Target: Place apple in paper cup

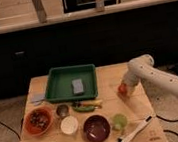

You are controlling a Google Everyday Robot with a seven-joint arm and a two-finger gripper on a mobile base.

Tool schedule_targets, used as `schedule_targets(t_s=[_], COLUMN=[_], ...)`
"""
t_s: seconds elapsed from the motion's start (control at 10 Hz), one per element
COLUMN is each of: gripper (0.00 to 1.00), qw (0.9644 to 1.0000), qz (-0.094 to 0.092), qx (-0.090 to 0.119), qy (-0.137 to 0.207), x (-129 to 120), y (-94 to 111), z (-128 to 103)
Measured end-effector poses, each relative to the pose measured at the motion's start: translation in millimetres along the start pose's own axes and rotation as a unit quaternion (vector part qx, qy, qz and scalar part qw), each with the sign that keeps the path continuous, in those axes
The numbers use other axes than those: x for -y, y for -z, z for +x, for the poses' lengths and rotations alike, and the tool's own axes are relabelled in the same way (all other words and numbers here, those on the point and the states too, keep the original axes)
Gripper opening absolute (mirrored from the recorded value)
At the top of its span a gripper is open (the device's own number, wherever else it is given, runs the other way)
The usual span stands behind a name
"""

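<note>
While the apple sits low at the right side of the tabletop, the gripper is right on it, the white arm reaching in from the right. Cannot tell if the gripper is clamped on the fruit or loose around it, and cannot tell whether the apple rests on the wood or is just off it.

Step looks like the grasp/pick stage, with no transport yet. The likely target is the white paper cup, front centre-left, well apart from the apple. The maroon bowl and green cup lie between them, with the brush in front.

The next move calls for a secure hold, a lift clear of the green cup and bowl, a carry left-forward, then a release centred over the cup mouth. The fit looks tight, so the cup could tip.
</note>
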Motion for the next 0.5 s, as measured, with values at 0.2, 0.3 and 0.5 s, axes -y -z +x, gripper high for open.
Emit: schedule_targets(t_s=[0.2, 0.3, 0.5], gripper=[0.18, 0.14, 0.11], qw=[1.0, 1.0, 1.0], qz=[-0.001, -0.001, 0.001], qx=[0.0, -0.001, -0.001], qy=[-0.003, -0.004, -0.006], x=[0.1, -0.2, -0.3], y=[0.1, 0.4, 0.6], z=[2.1, 3.7, 5.3])
